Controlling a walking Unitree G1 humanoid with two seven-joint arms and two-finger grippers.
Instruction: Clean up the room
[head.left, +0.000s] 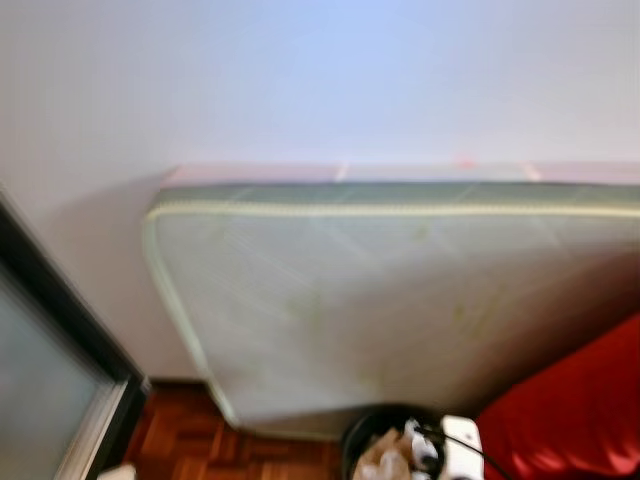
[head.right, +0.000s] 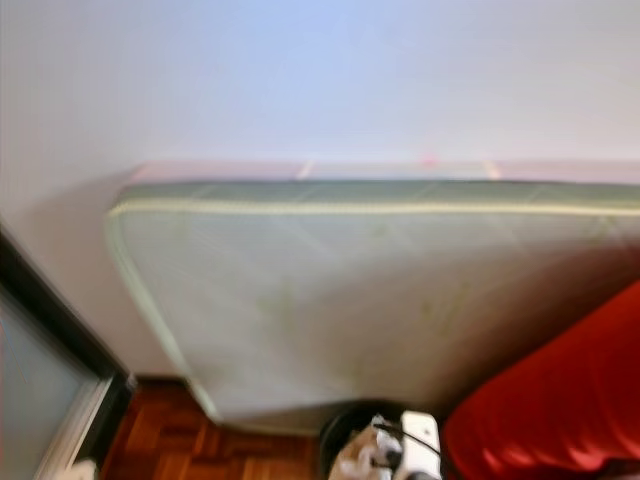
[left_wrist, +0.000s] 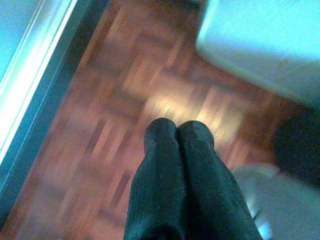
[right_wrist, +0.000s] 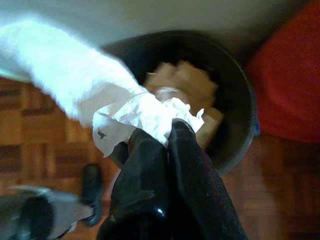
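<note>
- Right gripper (right_wrist: 167, 132) pinches crumpled white paper (right_wrist: 135, 117), held just above the black bin (right_wrist: 240, 110).
- Bin lies directly beyond the fingers, by the mattress (head.left: 400, 300).
- Left gripper (left_wrist: 178, 132), pressed together, idles over the floor.

A crumpled white tissue (right_wrist: 132, 117) is pinched at the tips of the right hand (right_wrist: 167, 132), its loose end trailing off blurred and bunched; it hangs above the rim of a round dark bin (right_wrist: 239, 115), partly over the opening; the bin stands upright on the wood parquet floor (right_wrist: 30, 150), and holds crumpled brown paper (right_wrist: 187, 82); from the head views the bin (head.left: 365, 432) sits at the foot of a leaning mattress (head.left: 380, 300), with pale scraps showing inside.
</note>
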